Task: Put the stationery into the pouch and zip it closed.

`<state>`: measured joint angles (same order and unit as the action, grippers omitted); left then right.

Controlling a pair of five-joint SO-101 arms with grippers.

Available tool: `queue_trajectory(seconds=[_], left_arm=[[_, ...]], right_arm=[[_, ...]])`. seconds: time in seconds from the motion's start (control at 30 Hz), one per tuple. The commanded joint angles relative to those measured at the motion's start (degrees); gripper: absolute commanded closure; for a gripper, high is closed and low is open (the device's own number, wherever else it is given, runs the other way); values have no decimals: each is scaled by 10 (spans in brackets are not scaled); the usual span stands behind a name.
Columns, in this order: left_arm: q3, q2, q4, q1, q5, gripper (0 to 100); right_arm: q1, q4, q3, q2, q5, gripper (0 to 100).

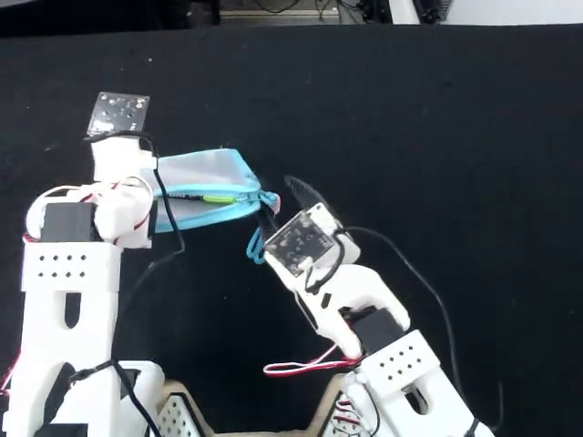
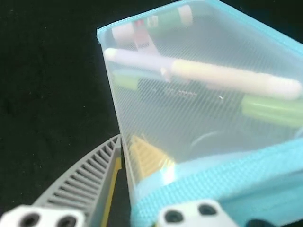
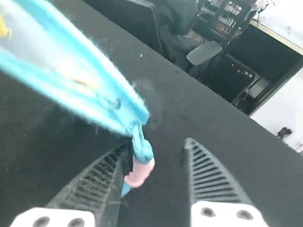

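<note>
Seeing right fingers (image 3: pixel 203 175) apart, straddling the pink zipper pull (image 3: pixel 138 173) on its teal cord (image 3: pixel 142 149); pull tucked against one finger, clear of the other. Reading left fingers (image 2: pixel 90 179) as clamped on the pouch (image 2: pixel 203 132) at the end opposite the pull: one ridged grey finger outside the mesh, the other showing yellowish through it. Counting stationery already inside, visible through the translucent wall: a long cream marker (image 2: pixel 218 75) lying across, a green pen (image 2: pixel 272 109) below it, smaller pieces near the top seam too blurred to name. From the high view, placing the pouch stretched between the two arms over the black tabletop (image 1: pixel 437 137), teal zipper edge toward the arm bases. Cannot tell whether fully zipped; pouch is lifted off the tabletop.
</note>
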<state>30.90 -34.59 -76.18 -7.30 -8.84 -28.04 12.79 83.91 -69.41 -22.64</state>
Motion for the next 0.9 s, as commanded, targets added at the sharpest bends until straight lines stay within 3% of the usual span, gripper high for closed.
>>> queue_trajectory(seconds=[0.0, 0.13, 0.37, 0.63, 0.8, 0.87], left_arm=[[-7, 8, -20, -43, -5, 970], [-7, 8, -20, -44, -5, 970], [-4, 8, -18, -39, -3, 970], [-4, 8, -18, -39, -1, 970], [-5, 8, -18, -38, -1, 970], [-5, 8, -18, -38, -1, 970]], right_arm=[[11, 4, -7, -10, -57, 992], [11, 3, -9, -10, -40, 988], [46, 10, -13, -57, 55, 988], [19, 171, -6, -240, 54, 983], [-1, 209, 5, -264, 55, 809], [-17, 196, 7, -249, 55, 806]])
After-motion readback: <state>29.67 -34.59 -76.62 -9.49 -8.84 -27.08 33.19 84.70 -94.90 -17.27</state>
